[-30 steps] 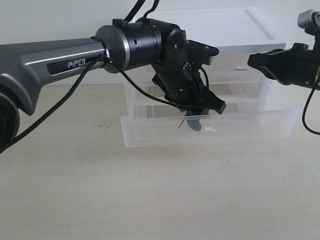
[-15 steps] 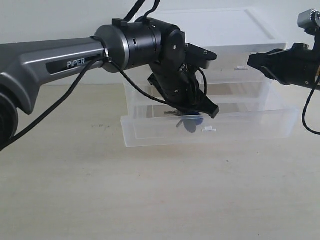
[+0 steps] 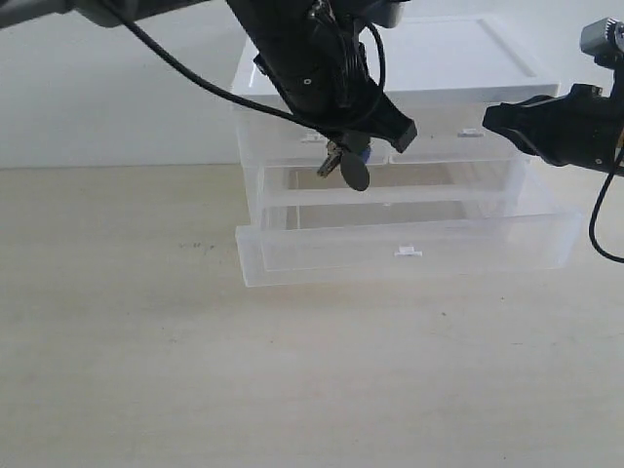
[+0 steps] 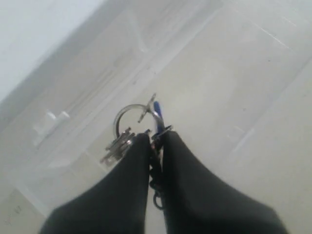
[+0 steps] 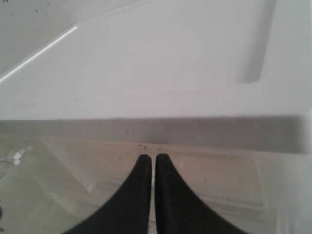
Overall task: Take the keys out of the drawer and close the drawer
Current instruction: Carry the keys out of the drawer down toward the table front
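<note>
The keys (image 3: 343, 163) hang in the air above the pulled-out drawer (image 3: 409, 252), a silver bunch with a blue fob and a dark oval tag. My left gripper (image 3: 366, 141) is shut on them; in the left wrist view the key ring (image 4: 127, 118) and blue fob (image 4: 156, 110) stick out past the closed fingertips (image 4: 154, 138). The wide translucent drawer stands open at the cabinet's bottom, its small white tab handle (image 3: 407, 253) facing front. My right gripper (image 3: 492, 117) hovers shut beside the cabinet's right side, holding nothing (image 5: 151, 158).
The white plastic cabinet (image 3: 458, 58) stands at the back of the beige table (image 3: 195, 370), with two half-width drawers (image 3: 468, 136) above the open one. The open drawer juts forward over the table.
My left gripper rose out of the drawer with the keys, from inside the tray up to the level of the upper drawers. The right arm stayed still.
</note>
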